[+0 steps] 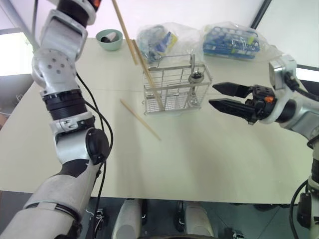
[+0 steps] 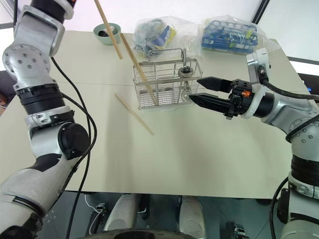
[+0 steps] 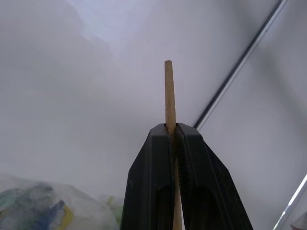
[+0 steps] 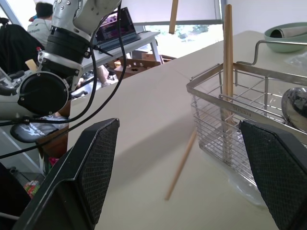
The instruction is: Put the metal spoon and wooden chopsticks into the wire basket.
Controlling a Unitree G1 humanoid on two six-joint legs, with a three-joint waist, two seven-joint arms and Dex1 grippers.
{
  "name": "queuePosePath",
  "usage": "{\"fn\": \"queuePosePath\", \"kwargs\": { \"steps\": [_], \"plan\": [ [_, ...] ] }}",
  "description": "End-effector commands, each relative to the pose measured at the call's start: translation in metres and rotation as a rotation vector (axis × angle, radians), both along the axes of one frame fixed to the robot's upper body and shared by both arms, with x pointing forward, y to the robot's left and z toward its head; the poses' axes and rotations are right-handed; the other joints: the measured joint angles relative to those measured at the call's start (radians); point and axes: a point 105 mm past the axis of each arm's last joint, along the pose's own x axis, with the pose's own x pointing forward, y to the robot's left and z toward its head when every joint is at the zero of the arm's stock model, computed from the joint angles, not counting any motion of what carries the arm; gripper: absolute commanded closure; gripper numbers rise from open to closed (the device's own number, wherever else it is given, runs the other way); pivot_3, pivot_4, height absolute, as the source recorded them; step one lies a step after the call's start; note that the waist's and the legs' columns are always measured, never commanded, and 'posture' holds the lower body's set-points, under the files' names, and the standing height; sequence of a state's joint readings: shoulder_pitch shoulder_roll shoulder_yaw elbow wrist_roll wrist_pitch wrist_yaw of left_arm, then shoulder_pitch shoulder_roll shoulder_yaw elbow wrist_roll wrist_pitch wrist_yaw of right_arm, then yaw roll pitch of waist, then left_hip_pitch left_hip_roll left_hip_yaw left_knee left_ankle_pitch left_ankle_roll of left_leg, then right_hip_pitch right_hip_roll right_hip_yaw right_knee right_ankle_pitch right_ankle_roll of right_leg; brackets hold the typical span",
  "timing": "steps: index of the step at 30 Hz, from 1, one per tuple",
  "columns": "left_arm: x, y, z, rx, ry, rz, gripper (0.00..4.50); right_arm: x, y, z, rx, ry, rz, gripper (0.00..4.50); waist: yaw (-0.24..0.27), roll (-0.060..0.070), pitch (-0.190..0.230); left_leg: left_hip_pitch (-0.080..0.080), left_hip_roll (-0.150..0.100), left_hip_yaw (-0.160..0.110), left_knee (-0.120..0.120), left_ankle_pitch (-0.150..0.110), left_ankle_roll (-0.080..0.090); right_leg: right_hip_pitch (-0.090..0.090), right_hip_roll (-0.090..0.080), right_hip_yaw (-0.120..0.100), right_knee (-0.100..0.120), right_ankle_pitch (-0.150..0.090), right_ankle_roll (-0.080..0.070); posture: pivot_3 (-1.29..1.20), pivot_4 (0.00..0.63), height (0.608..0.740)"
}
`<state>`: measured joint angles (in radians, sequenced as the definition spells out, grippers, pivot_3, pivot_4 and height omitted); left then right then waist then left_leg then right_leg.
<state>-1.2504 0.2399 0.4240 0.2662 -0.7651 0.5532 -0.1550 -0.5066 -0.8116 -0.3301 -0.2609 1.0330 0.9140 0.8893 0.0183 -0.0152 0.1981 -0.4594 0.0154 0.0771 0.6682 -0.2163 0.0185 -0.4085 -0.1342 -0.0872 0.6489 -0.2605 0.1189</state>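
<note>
The wire basket stands at the middle of the table. The metal spoon stands upright in the basket's right part, bowl up. One of the wooden chopsticks leans in the basket's left part. Another chopstick lies flat on the table just left of the basket. My left gripper is shut on a third chopstick, which hangs high over the table left of the basket. Level and open, my right gripper sits just right of the basket with nothing between its fingers.
A green bowl sits at the table's back left. Two clear plastic bags of items lie behind the basket. Bare beige table stretches toward the front edge. A person sits at a desk far off.
</note>
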Motion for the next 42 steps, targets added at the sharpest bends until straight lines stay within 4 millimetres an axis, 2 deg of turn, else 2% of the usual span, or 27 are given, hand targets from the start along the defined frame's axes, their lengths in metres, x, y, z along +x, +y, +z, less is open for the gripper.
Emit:
{"fn": "queuePosePath", "kwargs": {
  "steps": [1, 5, 10, 14, 17, 18, 21, 25, 26, 28, 31, 35, 39, 42],
  "plan": [
    [0.001, -0.017, 0.0, 0.093, -0.069, 0.043, 4.44, -0.009, -0.004, 0.014, 0.035, -0.056, -0.014, 0.4, -0.001, 0.0, 0.0, 0.0, 0.0, 0.0, 0.0, 0.0, 0.0, 0.0, 0.0, 0.0, 0.0, 0.0, 0.0, 0.0, 0.15, 0.708],
    [0.014, -0.039, -0.022, 0.159, -0.074, 0.053, 4.44, -0.01, -0.007, 0.016, 0.053, -0.057, -0.037, 0.4, -0.003, 0.0, 0.0, 0.0, 0.0, 0.0, 0.0, 0.0, 0.0, 0.0, 0.0, 0.0, 0.0, 0.0, 0.0, 0.0, 0.15, 0.708],
    [0.016, -0.062, -0.046, 0.282, -0.128, 0.075, 4.44, -0.012, -0.008, 0.017, 0.06, -0.057, -0.052, 0.4, -0.004, 0.0, 0.0, 0.0, 0.0, 0.0, 0.0, -0.002, 0.004, -0.001, 0.0, 0.0, 0.0, 0.0, 0.0, 0.0, 0.15, 0.708],
    [0.013, -0.088, -0.092, 0.417, -0.136, 0.096, 4.44, -0.011, -0.011, 0.018, 0.074, -0.052, -0.068, 0.4, -0.004, 0.0, 0.0, 0.0, 0.0, 0.0, 0.0, -0.003, 0.005, -0.001, 0.0, 0.0, 0.0, 0.0, 0.0, 0.0, 0.15, 0.708],
    [0.01, -0.094, -0.108, 0.424, -0.125, 0.111, 4.44, -0.009, -0.011, 0.017, 0.083, -0.047, -0.076, 0.4, -0.002, 0.0, 0.0, 0.0, 0.001, 0.0, 0.0, -0.003, 0.005, 0.0, 0.0, 0.0, 0.0, 0.0, 0.0, 0.0, 0.15, 0.708],
    [0.01, -0.093, -0.108, 0.415, -0.124, 0.123, 4.44, -0.009, -0.011, 0.017, 0.086, -0.045, -0.078, 0.4, -0.003, 0.0, 0.0, -0.001, 0.001, 0.0, 0.0, -0.003, 0.005, -0.001, 0.0, 0.0, 0.0, 0.0, 0.0, 0.0, 0.15, 0.708],
    [0.007, -0.087, -0.099, 0.369, -0.136, 0.157, 3.5, -0.008, -0.011, 0.017, 0.09, -0.04, -0.074, 0.4, -0.003, 0.0, 0.0, -0.001, 0.001, 0.0, 0.0, -0.004, 0.006, -0.001, 0.0, 0.0, 0.0, 0.0, 0.0, 0.0, 0.15, 0.708],
    [-0.004, -0.081, -0.082, 0.375, -0.194, 0.19, 1.53, -0.002, -0.013, 0.019, 0.101, -0.033, -0.083, 0.4, -0.005, 0.0, 0.0, -0.001, 0.001, -0.001, 0.0, -0.004, 0.007, -0.001, 0.0, 0.0, 0.0, 0.0, 0.0, 0.0, 0.15, 0.708],
    [-0.006, -0.079, -0.079, 0.378, -0.201, 0.199, 0.77, -0.001, -0.014, 0.019, 0.107, -0.032, -0.085, 0.4, -0.004, 0.0, 0.0, -0.001, 0.001, -0.001, 0.0, -0.004, 0.007, -0.001, 0.0, 0.0, 0.0, 0.0, 0.0, 0.0, 0.15, 0.708],
    [-0.01, -0.072, -0.07, 0.378, -0.225, 0.221, 0.04, 0.002, -0.015, 0.02, 0.118, -0.028, -0.087, 0.4, -0.004, 0.0, 0.0, -0.001, 0.001, -0.001, 0.0, -0.004, 0.007, -0.001, 0.0, 0.0, 0.0, 0.0, 0.0, 0.0, 0.15, 0.708],
    [-0.019, -0.063, -0.051, 0.369, -0.246, 0.239, 0.04, 0.005, -0.015, 0.019, 0.119, -0.024, -0.091, 0.4, -0.004, 0.0, 0.0, -0.001, 0.001, -0.001, 0.0, -0.004, 0.007, -0.001, 0.0, 0.0, 0.0, 0.0, 0.0, 0.0, 0.15, 0.708],
    [-0.025, -0.051, -0.041, 0.374, -0.176, 0.226, 0.04, 0.008, -0.016, 0.017, 0.112, -0.024, -0.095, 0.4, -0.004, 0.0, 0.0, -0.001, 0.001, -0.001, 0.0, -0.004, 0.007, -0.001, 0.0, 0.0, 0.0, 0.0, 0.0, 0.0, 0.15, 0.708],
    [-0.011, -0.007, -0.053, 0.389, 0.102, 0.381, 0.04, 0.008, -0.017, 0.016, 0.113, -0.027, -0.095, 0.4, -0.005, 0.0, 0.0, -0.001, 0.001, -0.002, 0.0, -0.004, 0.007, -0.001, 0.0, 0.0, 0.0, 0.0, 0.0, 0.0, 0.15, 0.708],
    [0.003, 0.015, -0.081, 0.417, 0.368, 0.516, 0.04, 0.01, -0.017, 0.013, 0.112, -0.025, -0.095, 0.4, -0.005, 0.0, 0.0, 0.0, 0.001, -0.003, 0.0, -0.004, 0.007, -0.001, 0.0, 0.0, 0.001, 0.0, 0.0, 0.0, 0.15, 0.708]
  ]
}}
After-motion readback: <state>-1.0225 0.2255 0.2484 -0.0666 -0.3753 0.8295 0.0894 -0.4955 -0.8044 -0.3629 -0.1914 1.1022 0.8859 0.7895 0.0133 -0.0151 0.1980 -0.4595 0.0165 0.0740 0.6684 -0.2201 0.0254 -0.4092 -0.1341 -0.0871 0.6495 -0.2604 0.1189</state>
